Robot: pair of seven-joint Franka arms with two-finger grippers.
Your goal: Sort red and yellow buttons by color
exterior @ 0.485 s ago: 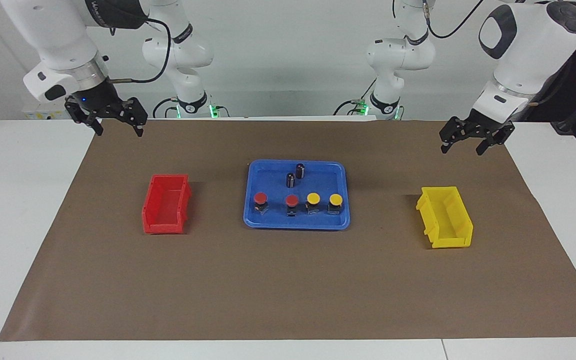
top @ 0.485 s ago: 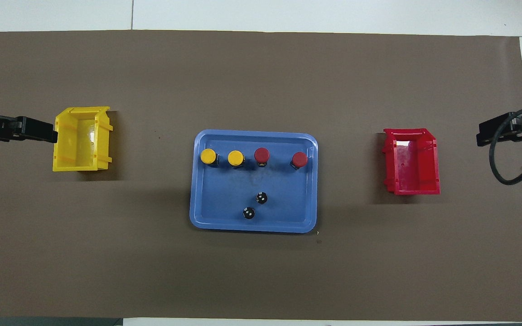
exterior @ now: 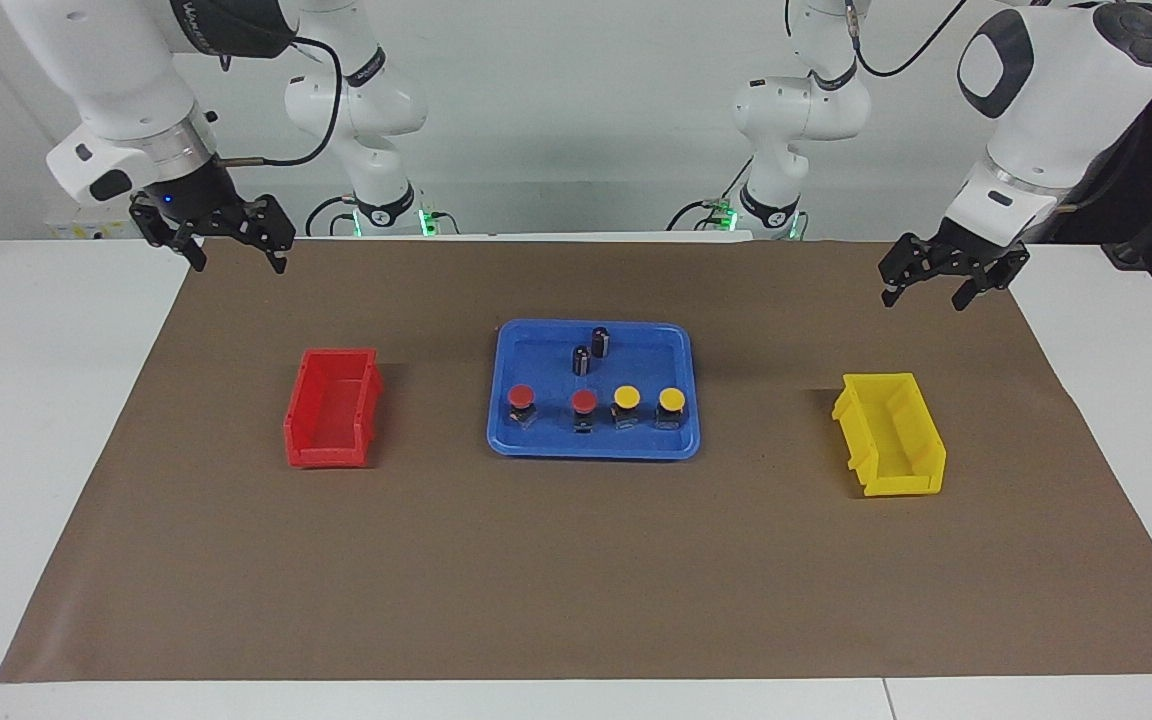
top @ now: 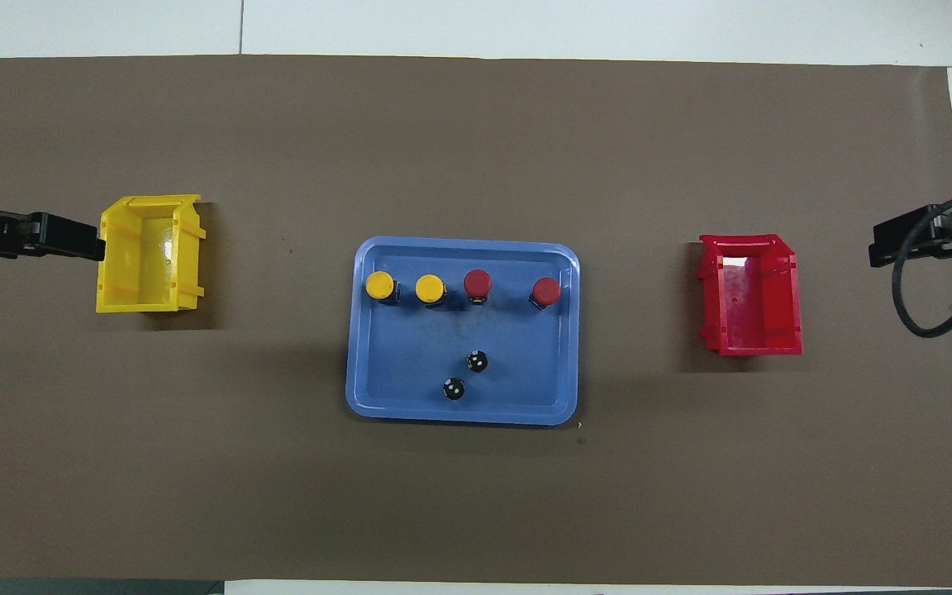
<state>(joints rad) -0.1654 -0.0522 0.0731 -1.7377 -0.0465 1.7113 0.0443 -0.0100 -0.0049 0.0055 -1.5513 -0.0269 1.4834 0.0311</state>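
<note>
Two red buttons (exterior: 521, 397) (exterior: 584, 401) and two yellow buttons (exterior: 626, 396) (exterior: 672, 400) stand in a row in the blue tray (exterior: 591, 450). In the overhead view the row reads yellow (top: 379, 285), yellow (top: 430, 288), red (top: 478, 283), red (top: 546, 291). My left gripper (exterior: 922, 300) is open and empty, raised over the mat at the left arm's end by the yellow bin (exterior: 891, 435). My right gripper (exterior: 239, 262) is open and empty, raised over the mat's edge at the right arm's end, clear of the red bin (exterior: 331, 410).
Two dark upright cylinders (exterior: 582, 360) (exterior: 601, 341) stand in the tray, nearer to the robots than the buttons. Both bins are empty, one on each side of the tray. A brown mat (exterior: 576, 580) covers the table.
</note>
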